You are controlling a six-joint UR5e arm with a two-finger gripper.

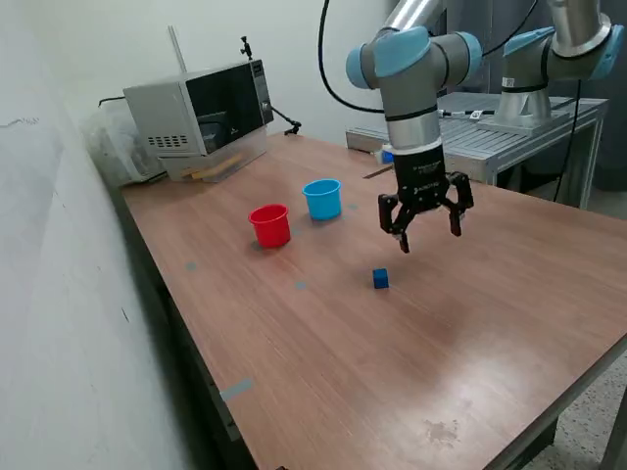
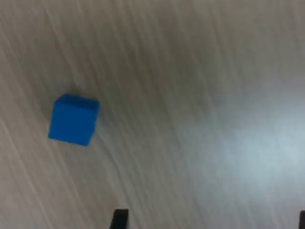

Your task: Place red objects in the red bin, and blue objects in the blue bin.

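Listing by size: table (image 1: 323,352), wood-grain top; red bin (image 1: 270,225) and blue bin (image 1: 322,199), side by side, far from the work. Gripper (image 1: 426,232), fingers spread and empty, hangs above the table. Blue cube (image 1: 380,279) lies at roughly seven o'clock of it in the exterior view, apparently untouched; the blurred wrist view shows the cube (image 2: 73,119) off-centre.

The tool (image 1: 428,235) hangs above the wooden worktop (image 1: 323,362), its fingers spread apart and empty. A blue cube (image 1: 380,279) sits on the worktop, just toward the exterior view's left of the tool and apart from it. Farther back stand a red cup (image 1: 270,225) and a blue cup (image 1: 322,199), side by side. A microwave (image 1: 201,110) sits at the far corner.
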